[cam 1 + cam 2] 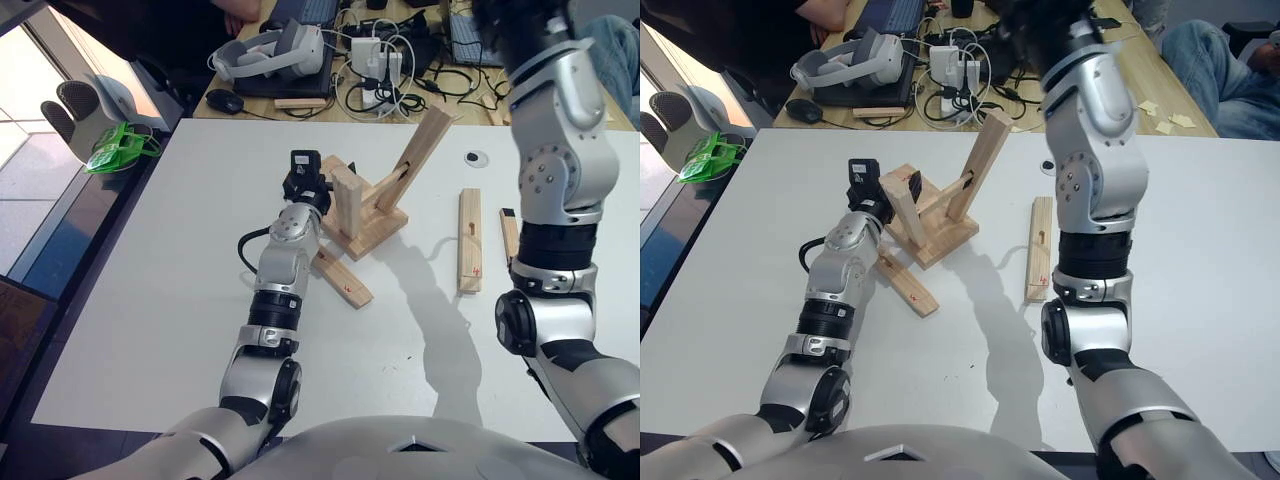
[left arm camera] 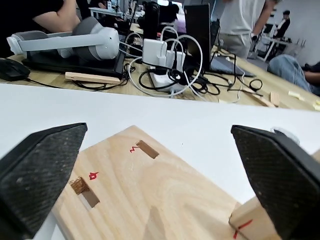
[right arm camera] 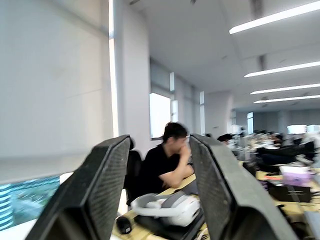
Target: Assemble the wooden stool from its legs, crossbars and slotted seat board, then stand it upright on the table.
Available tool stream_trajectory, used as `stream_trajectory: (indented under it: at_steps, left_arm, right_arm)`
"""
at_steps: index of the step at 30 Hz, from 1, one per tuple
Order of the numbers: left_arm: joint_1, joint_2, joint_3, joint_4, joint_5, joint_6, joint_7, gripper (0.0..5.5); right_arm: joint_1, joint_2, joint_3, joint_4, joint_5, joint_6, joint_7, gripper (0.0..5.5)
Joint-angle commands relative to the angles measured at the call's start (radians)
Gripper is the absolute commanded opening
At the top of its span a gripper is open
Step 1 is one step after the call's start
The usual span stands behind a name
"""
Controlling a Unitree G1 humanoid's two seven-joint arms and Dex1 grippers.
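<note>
Left gripper (image 2: pixel 160 167) was wide open and held nothing, just over the seat board (image 1: pixel 372 238) in the middle of the frame. A straight leg (image 1: pixel 345 200) and a leaning leg (image 1: pixel 420 145) stood in the board. Loose sticks (image 1: pixel 469 240) lay flat on the table (image 1: pixel 150 300). Right gripper (image 3: pixel 161 142), up high, was a little open and empty. Most of the job looked not yet done.

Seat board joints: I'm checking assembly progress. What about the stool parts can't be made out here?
- Whether the tilted leg is seated in the seat board: joint too small, left eye view.
- Loose piece beside the right arm: mostly covered by it, left eye view.
- Board's sides, left wrist view: covered by fingers of the left gripper.
</note>
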Motion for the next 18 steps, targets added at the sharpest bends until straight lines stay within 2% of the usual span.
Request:
stream_trajectory:
  at_steps: [1,3,4,8,11,15,18]
  left_arm:
    - [0.052,-0.097,-0.073,-0.062,-0.003,0.05,0.021,5.4]
    - [0.052,-0.1,-0.111,-0.085,0.018,0.039,0.01,5.4]
    - [0.038,-0.091,-0.093,-0.09,0.027,0.016,0.036,5.4]
    - [-0.128,0.022,0.168,-0.022,-0.015,-0.129,0.247,5.4]
    - [-0.171,0.075,0.212,-0.006,-0.026,-0.178,0.244,5.4]
    - [-0.108,0.096,0.225,0.012,-0.003,-0.2,0.266,5.4]
    - [-0.1,0.128,0.254,0.069,0.005,-0.235,0.284,5.4]
  right_arm:
    - [-0.002,0.059,0.069,-0.068,0.091,0.125,0.039,2.21]
    - [-0.019,0.097,0.089,-0.106,0.18,0.214,0.057,2.21]
    - [-0.029,0.119,0.086,-0.132,0.247,0.271,0.056,2.21]
    - [-0.026,0.154,0.069,-0.223,0.433,0.445,0.008,2.21]
    - [0.034,0.104,0.119,-0.299,0.447,0.511,0.016,2.21]
    - [0.128,-0.051,0.296,-0.428,0.373,0.565,0.116,2.21]
    - [0.201,-0.096,0.304,-0.463,0.403,0.636,0.109,2.21]
